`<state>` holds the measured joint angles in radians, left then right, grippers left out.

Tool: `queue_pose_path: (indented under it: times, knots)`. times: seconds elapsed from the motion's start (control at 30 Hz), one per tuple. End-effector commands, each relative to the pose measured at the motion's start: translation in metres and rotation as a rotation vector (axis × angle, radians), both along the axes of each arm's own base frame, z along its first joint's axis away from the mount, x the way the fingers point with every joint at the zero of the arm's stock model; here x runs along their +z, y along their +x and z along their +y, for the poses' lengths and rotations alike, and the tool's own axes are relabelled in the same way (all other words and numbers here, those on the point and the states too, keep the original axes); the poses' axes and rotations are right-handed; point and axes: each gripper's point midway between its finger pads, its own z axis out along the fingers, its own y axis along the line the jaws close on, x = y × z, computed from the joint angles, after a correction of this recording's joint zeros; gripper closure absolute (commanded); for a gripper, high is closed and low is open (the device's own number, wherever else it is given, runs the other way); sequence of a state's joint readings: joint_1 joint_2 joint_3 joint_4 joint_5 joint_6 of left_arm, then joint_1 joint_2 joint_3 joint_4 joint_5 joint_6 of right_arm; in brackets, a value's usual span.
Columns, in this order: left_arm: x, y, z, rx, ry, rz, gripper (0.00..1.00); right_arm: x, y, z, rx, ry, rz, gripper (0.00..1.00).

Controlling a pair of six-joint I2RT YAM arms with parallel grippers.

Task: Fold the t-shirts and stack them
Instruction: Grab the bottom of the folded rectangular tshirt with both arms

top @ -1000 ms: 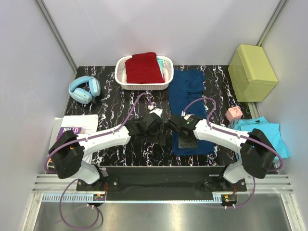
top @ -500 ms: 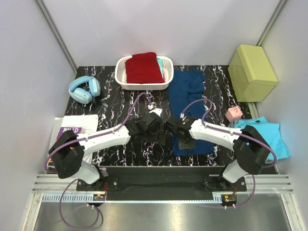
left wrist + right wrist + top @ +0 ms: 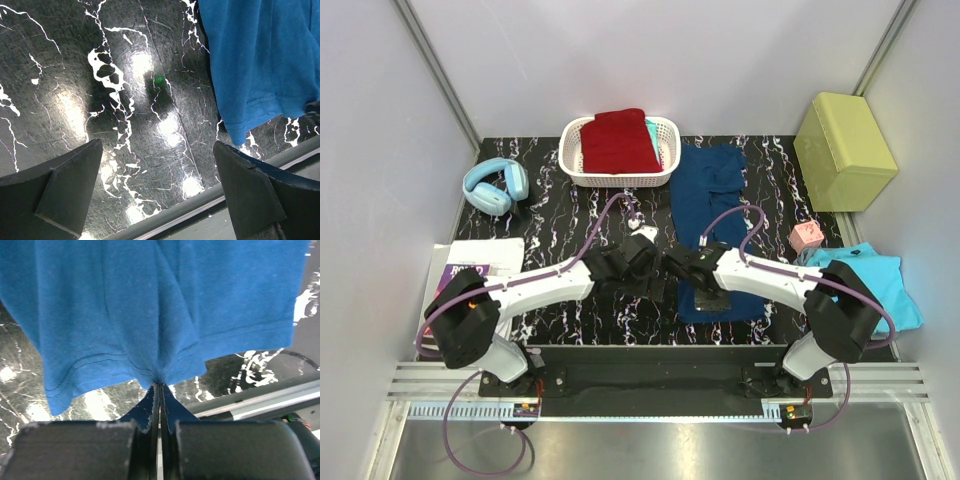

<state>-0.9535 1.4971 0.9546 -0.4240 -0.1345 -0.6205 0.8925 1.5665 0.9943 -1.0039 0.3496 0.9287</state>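
A black, white-veined surface (image 3: 550, 225) between pale walls (image 3: 650, 60) carries the blue tee (image 3: 705, 185) from centre toward 1 o'clock, a red tee (image 3: 618, 140) in a basket (image 3: 572, 160) at 12 and a turquoise tee (image 3: 880, 280) at 4. The book (image 3: 470, 265) at 8 has white letters on purple, too cut off to read. The right gripper (image 3: 159, 387) pinches the blue tee's hem tight; the left gripper (image 3: 156, 145) gapes empty beside it.
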Motion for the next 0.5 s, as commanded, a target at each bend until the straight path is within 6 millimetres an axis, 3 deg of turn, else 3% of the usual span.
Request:
queue_pose_path:
  times: [0.0, 0.13, 0.47]
  knots:
    - [0.008, 0.007, -0.010, -0.007, -0.039, -0.021, 0.01, 0.033, 0.012, -0.008, -0.049, -0.013, -0.124, 1.00]
    - [0.006, 0.007, -0.012, -0.010, -0.038, -0.014, 0.01, 0.044, 0.011, -0.019, -0.069, -0.043, -0.142, 1.00]
    - [0.003, 0.006, -0.014, -0.013, -0.035, -0.001, 0.01, 0.029, -0.004, -0.029, -0.106, -0.101, -0.068, 1.00]
